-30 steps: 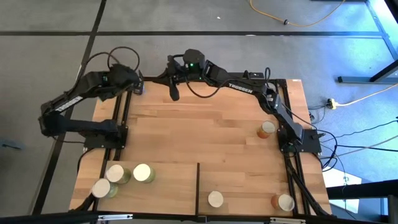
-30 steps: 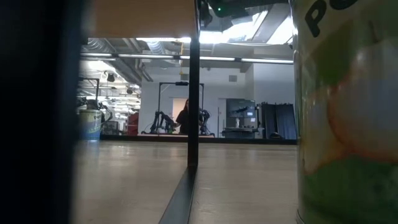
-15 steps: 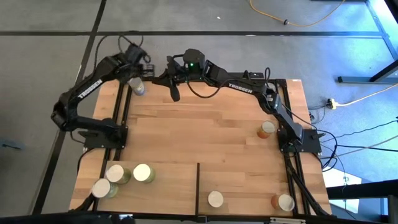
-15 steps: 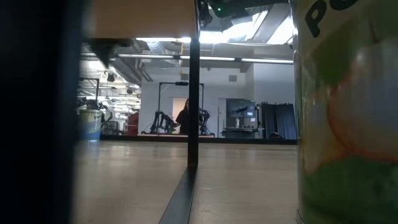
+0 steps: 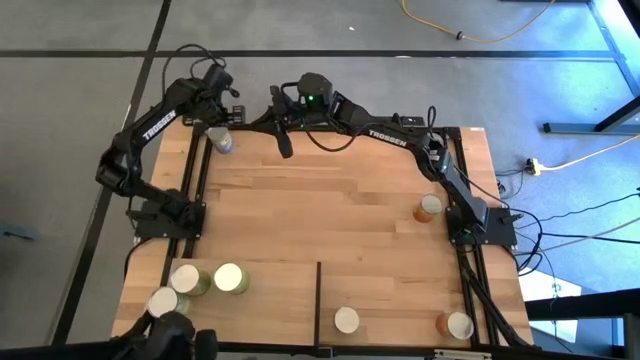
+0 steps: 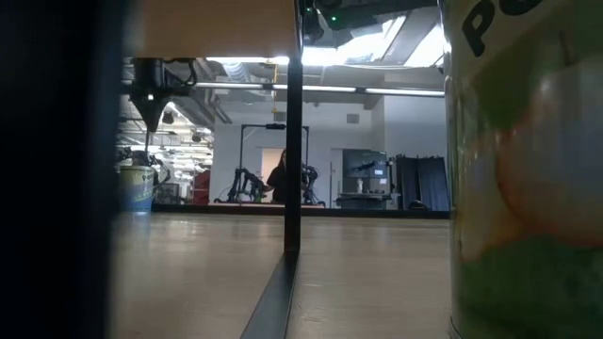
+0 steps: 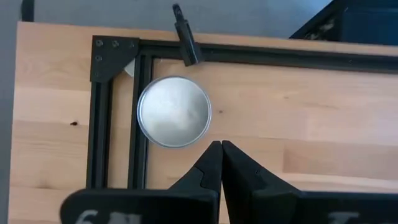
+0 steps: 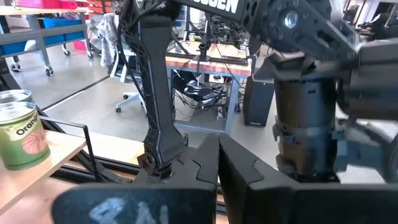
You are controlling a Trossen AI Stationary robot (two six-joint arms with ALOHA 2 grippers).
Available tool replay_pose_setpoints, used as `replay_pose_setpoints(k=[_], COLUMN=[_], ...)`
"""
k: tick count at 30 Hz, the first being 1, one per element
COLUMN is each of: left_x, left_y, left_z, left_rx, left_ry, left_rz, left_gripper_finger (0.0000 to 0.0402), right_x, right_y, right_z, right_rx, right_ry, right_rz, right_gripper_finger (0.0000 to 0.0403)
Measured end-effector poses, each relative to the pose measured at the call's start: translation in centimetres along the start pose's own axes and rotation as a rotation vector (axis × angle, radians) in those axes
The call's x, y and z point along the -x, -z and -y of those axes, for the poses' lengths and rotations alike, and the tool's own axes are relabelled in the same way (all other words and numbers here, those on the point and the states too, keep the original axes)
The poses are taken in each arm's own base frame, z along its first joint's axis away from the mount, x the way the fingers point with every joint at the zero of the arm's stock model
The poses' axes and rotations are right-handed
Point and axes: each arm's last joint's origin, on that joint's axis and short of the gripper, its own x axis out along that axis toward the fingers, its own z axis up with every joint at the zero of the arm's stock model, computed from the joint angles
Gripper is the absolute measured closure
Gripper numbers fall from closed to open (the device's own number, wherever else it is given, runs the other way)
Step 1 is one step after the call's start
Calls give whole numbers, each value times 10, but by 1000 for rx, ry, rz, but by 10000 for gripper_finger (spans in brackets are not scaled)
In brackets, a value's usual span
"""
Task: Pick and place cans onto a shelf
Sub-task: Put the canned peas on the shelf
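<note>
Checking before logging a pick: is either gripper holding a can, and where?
Neither. The left gripper is shut and empty above a can; the right gripper is shut, empty.

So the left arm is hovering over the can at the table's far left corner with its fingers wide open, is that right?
Not quite: the left gripper does hover over the can at the far left corner, but its fingers are shut, pressed together with no gap. The left wrist view shows this.
</note>
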Motion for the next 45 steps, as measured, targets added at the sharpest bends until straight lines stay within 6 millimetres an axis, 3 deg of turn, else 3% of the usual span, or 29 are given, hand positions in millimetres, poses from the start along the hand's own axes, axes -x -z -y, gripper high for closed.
replay_pose_setpoints(k=[11, 23, 36, 45], left_x=[-21, -21, -18, -18], left_y=[-3, -4, 11, 11], left_z=[6, 7, 10, 11], left_rx=[-31, -27, -251, -145], left_ry=[-45, -38, -106, -117], left_rz=[-64, -62, -150, -125], left_gripper_finger=[401, 401, 401, 401], right_x=[4, 4, 4, 4], right_y=[0, 0, 0, -1], right_z=[5, 3, 2, 2], right_rx=[2, -1, 1, 4], right_ry=[-32, -109, -109, -109], right_rz=[7, 17, 18, 19], right_gripper_finger=[393, 393, 393, 393])
